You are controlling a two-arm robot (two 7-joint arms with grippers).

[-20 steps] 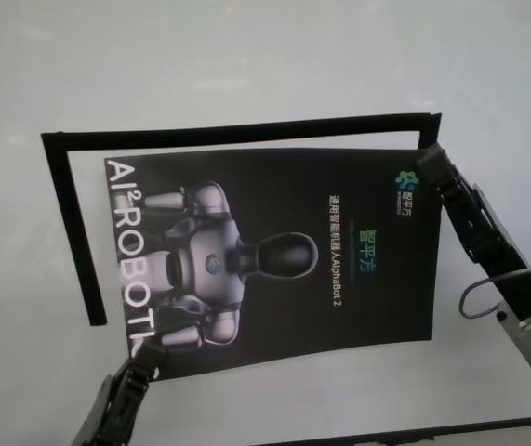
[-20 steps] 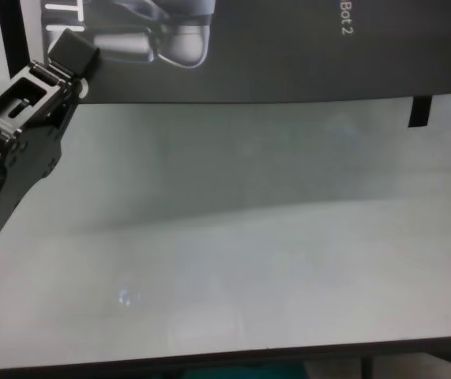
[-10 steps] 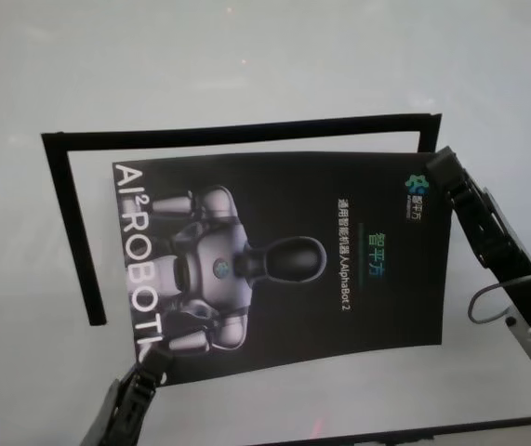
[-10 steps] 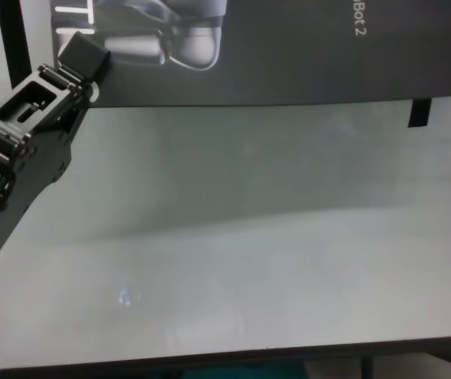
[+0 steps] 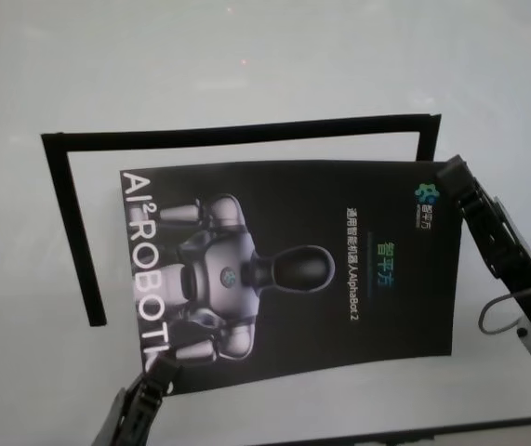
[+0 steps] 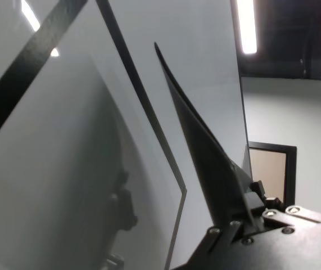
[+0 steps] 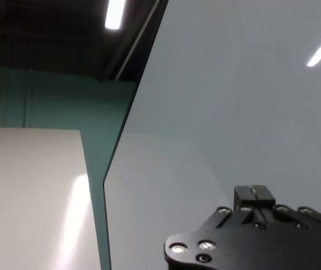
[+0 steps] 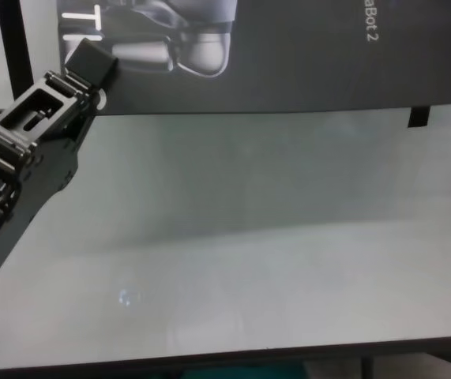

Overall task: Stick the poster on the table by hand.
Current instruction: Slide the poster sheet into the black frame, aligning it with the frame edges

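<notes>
While each hand (image 5: 158, 372) (image 5: 451, 174) seemingly pinches opposite corners, the poster (image 5: 293, 269) lies between.

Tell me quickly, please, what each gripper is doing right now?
Left gripper: shut on the poster, at its near-left corner.
Right gripper: at the poster's far-right corner; state cannot be told.

Left pincer (image 5: 161, 370) reaches forward low; right pincer (image 5: 451, 174) stretches ahead, raised.
</notes>
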